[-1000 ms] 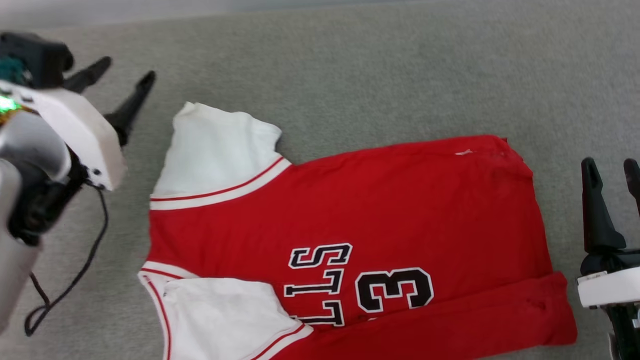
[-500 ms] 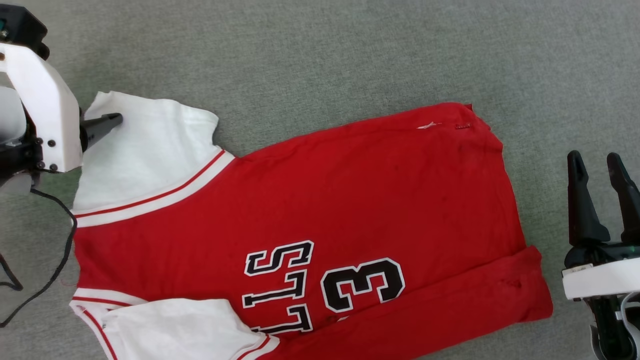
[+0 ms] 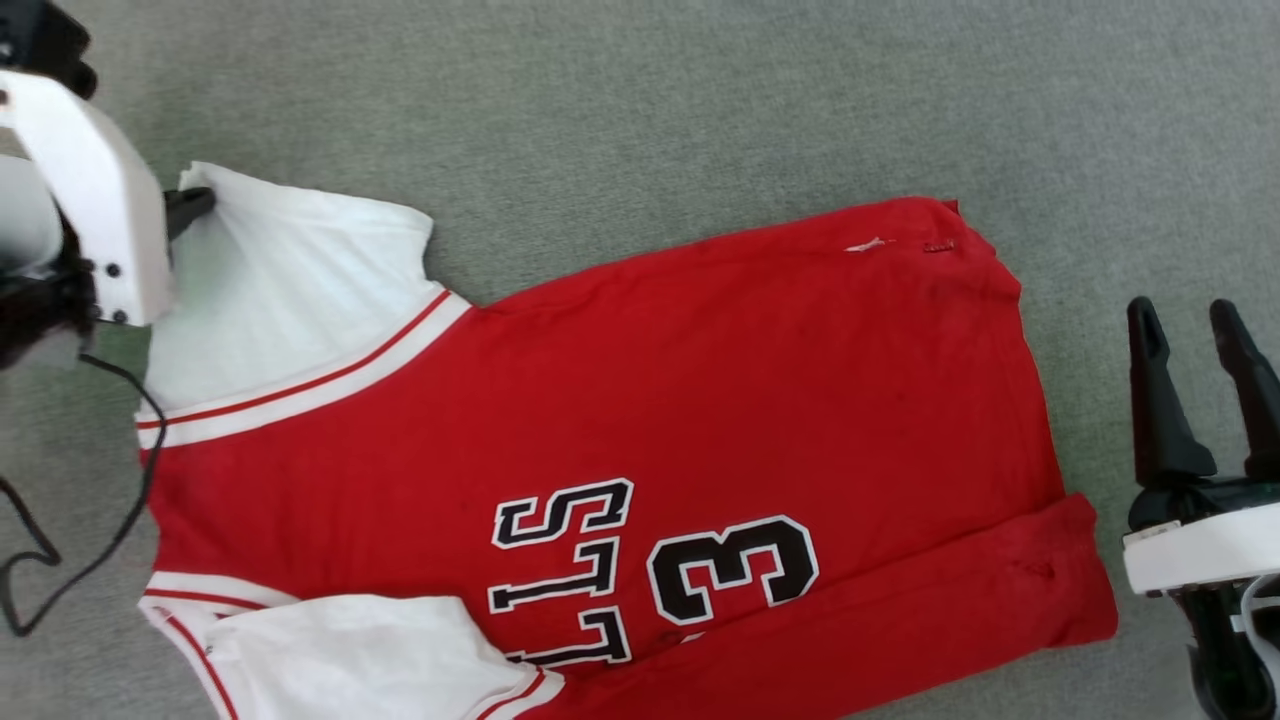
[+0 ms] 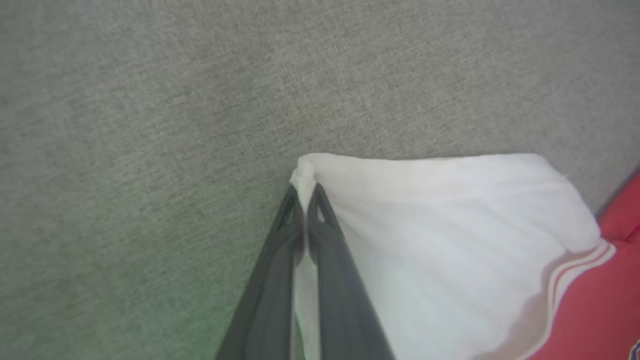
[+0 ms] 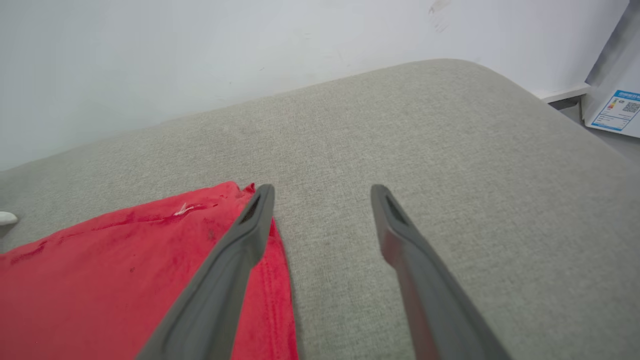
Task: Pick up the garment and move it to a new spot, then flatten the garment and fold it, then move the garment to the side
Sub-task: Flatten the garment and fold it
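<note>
The garment (image 3: 640,400) lies spread on the grey surface, a red jersey with black lettering and a "3" facing up. Its far white sleeve (image 3: 290,290) points to the upper left; the near sleeve (image 3: 350,660) lies folded in at the bottom edge. My left gripper (image 3: 195,205) is shut on the outer corner of the far sleeve. In the left wrist view the left gripper (image 4: 303,191) pinches that white corner (image 4: 450,225). My right gripper (image 3: 1190,320) stands open just right of the garment's hem, touching nothing. In the right wrist view the right gripper (image 5: 322,192) is beside the red hem (image 5: 125,270).
The grey cushioned surface (image 3: 700,110) stretches beyond the garment on all sides. A black cable (image 3: 90,560) hangs from my left arm at the left edge. A white wall (image 5: 200,60) stands behind the surface, with a labelled panel (image 5: 617,110) at the far right.
My left gripper came down onto the far sleeve, shut on its corner and drew it slightly up and left. The head camera shifted. The right gripper stayed open.
</note>
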Available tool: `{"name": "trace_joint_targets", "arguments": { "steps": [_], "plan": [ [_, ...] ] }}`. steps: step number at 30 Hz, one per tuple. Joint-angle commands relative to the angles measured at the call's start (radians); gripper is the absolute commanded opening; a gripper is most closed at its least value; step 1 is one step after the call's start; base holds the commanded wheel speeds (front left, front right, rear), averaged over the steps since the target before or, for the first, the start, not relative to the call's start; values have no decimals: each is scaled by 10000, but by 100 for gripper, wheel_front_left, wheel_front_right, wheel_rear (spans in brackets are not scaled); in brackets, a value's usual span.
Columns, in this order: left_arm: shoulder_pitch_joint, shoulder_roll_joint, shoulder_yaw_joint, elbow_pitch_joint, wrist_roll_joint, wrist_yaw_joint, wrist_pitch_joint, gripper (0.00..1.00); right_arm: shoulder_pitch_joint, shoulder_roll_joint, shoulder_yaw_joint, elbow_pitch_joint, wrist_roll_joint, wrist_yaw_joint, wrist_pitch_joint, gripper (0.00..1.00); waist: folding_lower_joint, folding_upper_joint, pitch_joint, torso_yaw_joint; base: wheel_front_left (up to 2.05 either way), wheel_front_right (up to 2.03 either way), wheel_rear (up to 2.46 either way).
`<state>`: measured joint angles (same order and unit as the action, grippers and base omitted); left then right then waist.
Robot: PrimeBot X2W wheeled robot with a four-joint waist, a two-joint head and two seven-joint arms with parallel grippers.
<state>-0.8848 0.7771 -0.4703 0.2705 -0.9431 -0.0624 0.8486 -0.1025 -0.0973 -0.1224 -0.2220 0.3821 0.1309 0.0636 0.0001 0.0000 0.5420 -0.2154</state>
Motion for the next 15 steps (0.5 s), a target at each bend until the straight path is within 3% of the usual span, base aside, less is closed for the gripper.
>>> {"name": "trace_joint_targets", "arguments": {
  "steps": [1, 6, 15],
  "plan": [
    [196, -48, -82, 52, 71, -79, -104, 0, -92, -161, -60, -44, -91, -4, 91, 100, -1, 0, -193, 172, 0, 0, 0],
    [399, -252, -33, -347, 255, -317, -1230, 0, -100, -1025, -30, -228, -288, -4, 1295, 100, -1, 0, -838, 696, 0, 0, 0],
    [1096, -382, -239, -2457, 273, -507, -2209, 0, -692, -3767, 763, -995, 403, -6, 5220, 100, -1, 0, -1533, 1968, 0, 0, 0]
  ]
}}
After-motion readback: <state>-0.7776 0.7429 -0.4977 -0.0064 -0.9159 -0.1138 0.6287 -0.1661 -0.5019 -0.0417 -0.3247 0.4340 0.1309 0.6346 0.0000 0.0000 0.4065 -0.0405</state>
